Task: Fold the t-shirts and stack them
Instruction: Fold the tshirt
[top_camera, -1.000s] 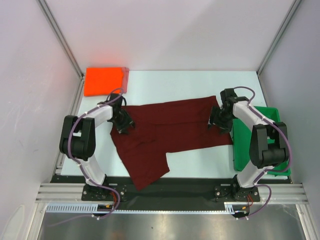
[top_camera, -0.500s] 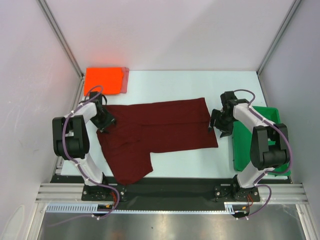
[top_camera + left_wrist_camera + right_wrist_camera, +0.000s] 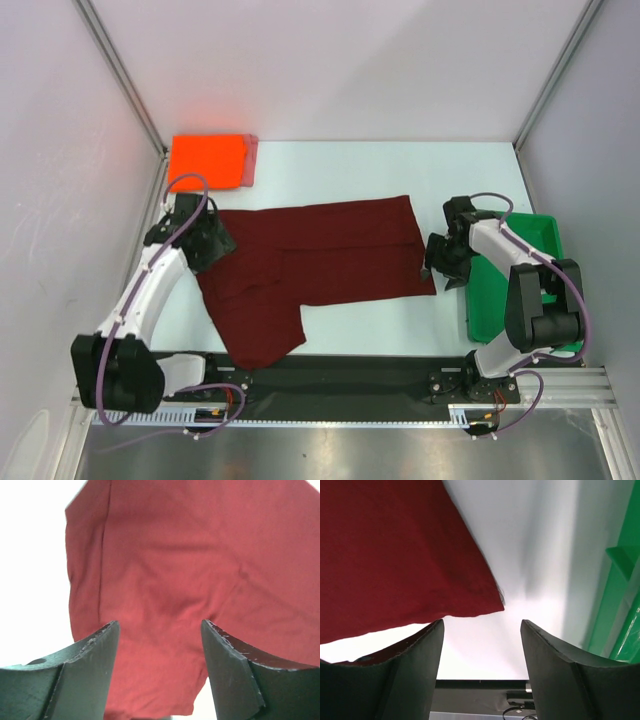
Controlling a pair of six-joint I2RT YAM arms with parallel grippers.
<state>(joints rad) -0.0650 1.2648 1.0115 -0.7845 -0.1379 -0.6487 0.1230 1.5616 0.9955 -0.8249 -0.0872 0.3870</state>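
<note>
White table (image 3: 350,170), maroon tee (image 3: 320,255) spread mid, orange tee (image 3: 207,160) far-L corner, green tray (image 3: 542,224) R side

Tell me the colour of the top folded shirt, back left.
The top folded shirt is orange-red; top view.

Overhead view facing down on table (image 3: 350,170), close wrist views sharing maroon shirt (image 3: 330,250)

Bare tabletop (image 3: 400,170) upper ctr/R of frame: free passage. Obst.: green tray (image 3: 487,305) at R edge; folded orange-red t-shirt (image 3: 207,162) upper L; maroon t-shirt (image 3: 320,250) covers ctr.
</note>
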